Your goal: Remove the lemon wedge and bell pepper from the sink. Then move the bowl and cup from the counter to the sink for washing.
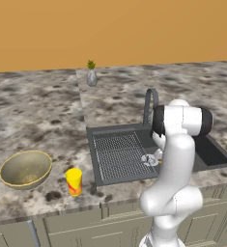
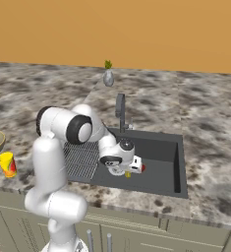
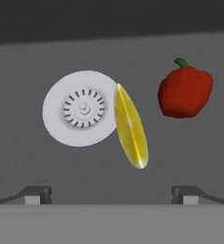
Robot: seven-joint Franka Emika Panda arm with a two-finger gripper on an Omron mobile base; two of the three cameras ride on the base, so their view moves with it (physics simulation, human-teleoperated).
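In the hand view the yellow lemon wedge (image 3: 131, 128) lies on the sink floor beside the white drain (image 3: 82, 108). The red bell pepper (image 3: 185, 90) sits to its right. My gripper (image 3: 111, 194) hangs open above them, its tips wide apart with nothing between. From the right base view the gripper (image 2: 123, 170) is low inside the dark sink (image 2: 161, 160), just over the lemon wedge (image 2: 128, 174) and next to the bell pepper (image 2: 143, 168). On the counter to the left stand the olive-gold bowl (image 1: 25, 169) and the yellow cup (image 1: 74, 181).
The grey arched faucet (image 2: 120, 110) rises behind the basin, close to my arm. A ribbed drainboard (image 1: 117, 154) lies left of the basin. A grey vase with a green plant (image 1: 91, 75) stands far back near the orange wall.
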